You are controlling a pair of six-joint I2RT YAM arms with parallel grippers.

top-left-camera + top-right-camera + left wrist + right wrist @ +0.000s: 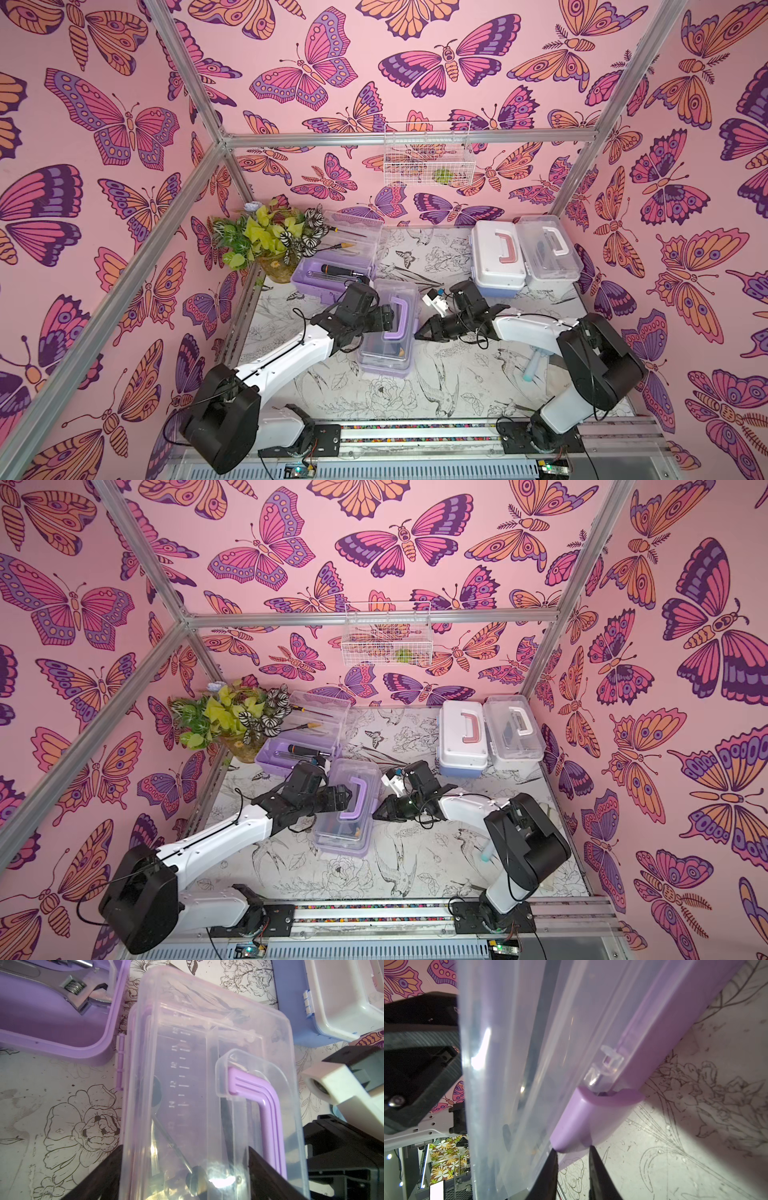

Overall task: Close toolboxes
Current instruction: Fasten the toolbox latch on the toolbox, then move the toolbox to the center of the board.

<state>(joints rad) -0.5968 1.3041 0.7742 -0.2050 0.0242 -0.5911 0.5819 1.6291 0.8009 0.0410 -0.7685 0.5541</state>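
Toolbox (386, 353) at table (415, 395) centre, lid (207, 1064) down: latch (591, 1118) may not snap if right tool (573, 1149), narrow, tips at its lower edge, slips off; it could skid, since left tool (185, 1147), wide, only straddles the lid.

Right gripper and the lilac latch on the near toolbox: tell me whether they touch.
Touching. The right wrist view shows both fingertips of the right gripper meeting the lower edge of the lilac latch, with no gap visible.
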